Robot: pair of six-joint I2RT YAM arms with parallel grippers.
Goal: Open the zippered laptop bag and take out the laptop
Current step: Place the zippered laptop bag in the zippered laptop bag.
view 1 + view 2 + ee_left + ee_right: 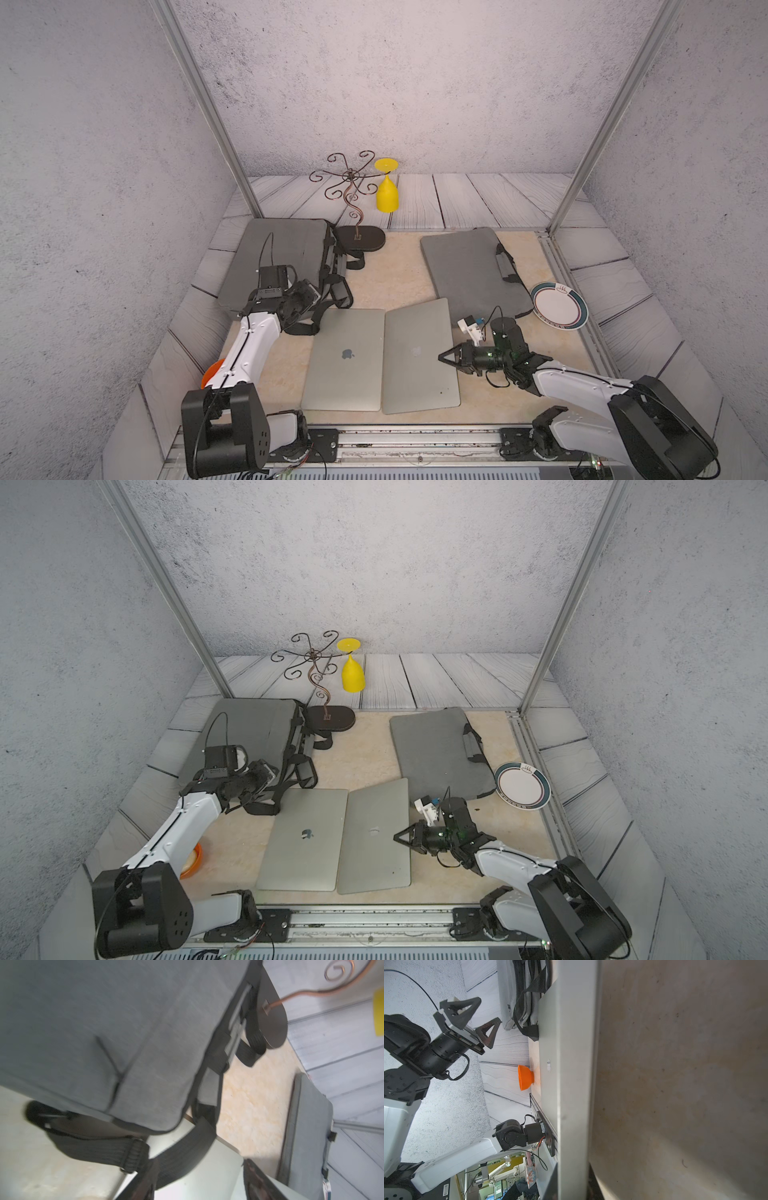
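Lying side by side on the table [415,270], the left laptop [345,361] and the right laptop [411,365] are both seen unpacked, so the task is judged all but done. The strapped bag [282,253] is found just behind the left laptop, and the left gripper [489,1008], spread open and empty, is held over its near corner. The right gripper [441,357] is pinched shut on the right laptop's edge.
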